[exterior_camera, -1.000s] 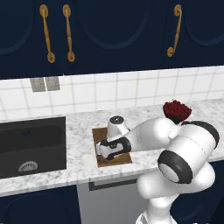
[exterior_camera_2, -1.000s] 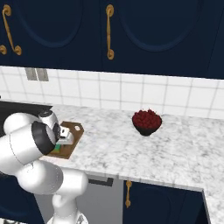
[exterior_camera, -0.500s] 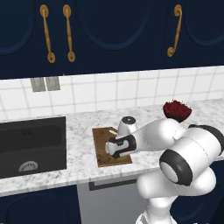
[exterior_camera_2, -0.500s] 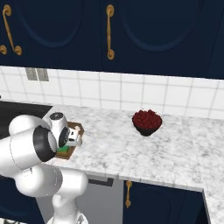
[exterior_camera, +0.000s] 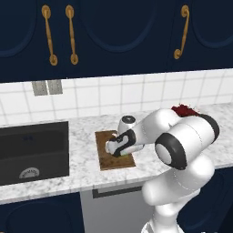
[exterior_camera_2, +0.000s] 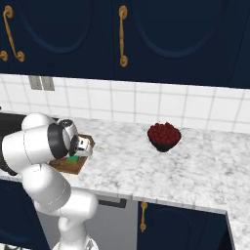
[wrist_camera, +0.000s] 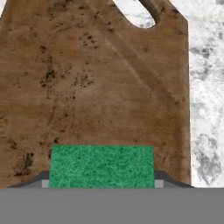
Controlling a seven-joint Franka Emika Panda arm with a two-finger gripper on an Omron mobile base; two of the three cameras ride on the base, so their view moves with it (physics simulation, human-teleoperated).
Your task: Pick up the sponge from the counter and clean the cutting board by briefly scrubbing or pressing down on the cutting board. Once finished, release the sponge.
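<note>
The sponge [wrist_camera: 101,166] is sitting pinched between my fingers [wrist_camera: 162,178], low over the cutting board [wrist_camera: 87,83] on the counter [wrist_camera: 205,96], and I am sliding it toward the far edge, which I judge is the scrubbing under way.

A black sink basin [exterior_camera: 32,152] sits at the left of the left base view, a round drain [exterior_camera: 29,172] in its floor. A dark bowl of red fruit [exterior_camera_2: 164,136] stands right of centre in the right base view. Navy cabinet doors [exterior_camera_2: 185,39] with brass handles [exterior_camera_2: 122,35] hang above a white tiled wall [exterior_camera_2: 146,102]; a grey outlet plate [exterior_camera: 47,87] is at upper left.
</note>
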